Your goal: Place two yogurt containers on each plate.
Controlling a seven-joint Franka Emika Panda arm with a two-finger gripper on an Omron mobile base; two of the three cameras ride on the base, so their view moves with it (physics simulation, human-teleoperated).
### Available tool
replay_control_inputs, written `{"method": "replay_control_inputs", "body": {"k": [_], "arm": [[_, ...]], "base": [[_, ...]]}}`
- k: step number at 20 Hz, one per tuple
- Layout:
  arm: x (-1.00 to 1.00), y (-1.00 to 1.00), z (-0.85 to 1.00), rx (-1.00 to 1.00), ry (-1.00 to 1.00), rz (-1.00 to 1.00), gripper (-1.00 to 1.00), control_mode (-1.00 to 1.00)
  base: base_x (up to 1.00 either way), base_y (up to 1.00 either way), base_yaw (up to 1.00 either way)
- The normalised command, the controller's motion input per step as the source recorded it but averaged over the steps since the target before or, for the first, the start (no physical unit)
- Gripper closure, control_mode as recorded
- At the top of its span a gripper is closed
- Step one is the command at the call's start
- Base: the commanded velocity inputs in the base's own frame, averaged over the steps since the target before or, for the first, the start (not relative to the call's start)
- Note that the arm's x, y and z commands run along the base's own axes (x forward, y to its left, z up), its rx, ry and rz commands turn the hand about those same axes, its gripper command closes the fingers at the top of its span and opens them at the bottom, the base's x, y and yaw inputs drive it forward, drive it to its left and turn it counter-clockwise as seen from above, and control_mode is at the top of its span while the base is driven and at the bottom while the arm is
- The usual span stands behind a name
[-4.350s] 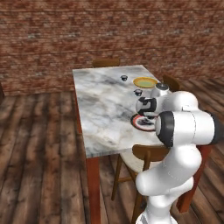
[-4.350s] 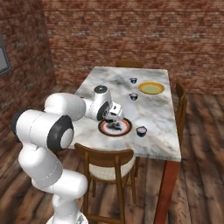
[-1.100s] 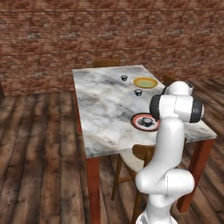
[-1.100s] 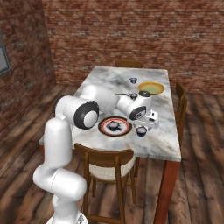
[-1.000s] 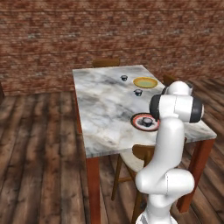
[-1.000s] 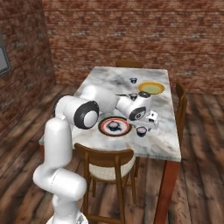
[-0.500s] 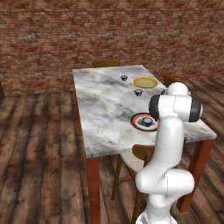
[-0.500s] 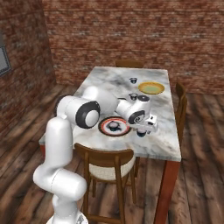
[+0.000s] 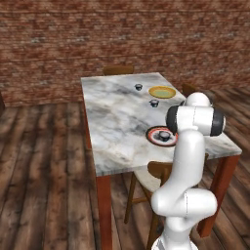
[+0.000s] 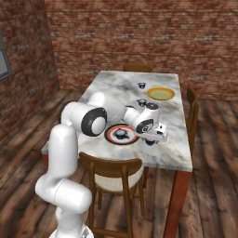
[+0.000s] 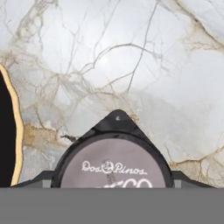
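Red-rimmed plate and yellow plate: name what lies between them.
One yogurt container stands between the red-rimmed plate and the yellow plate, apart from both; the left base view shows it.

Base views: behind arm, left and right, facing forward-down | shared: marble table | hand view: close above tabletop.

Four yogurt containers, two plates, one table, three chairs
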Motion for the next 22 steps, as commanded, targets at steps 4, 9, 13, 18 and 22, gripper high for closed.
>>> {"method": "replay_control_inputs", "body": {"k": [4,9,13,18,22], "arm": [[0.00,0.00,0.03,0.00,0.00,0.00,1.00,-1.00],[-0.05,0.18,0.72,0.01,0.00,0.00,1.00,-1.00],[0.00,0.42,0.76,0.00,0.00,0.00,1.00,-1.00],[0.10,0.68,0.07,0.00,0.03,0.00,1.00,-1.00],[0.09,0.48,-0.01,0.00,0.03,0.00,1.00,-1.00]], "base": [[0.00,0.00,0.00],[0.00,0.00,0.00],[0.00,0.00,0.00],[0.00,0.00,0.00],[0.00,0.00,0.00]]}}
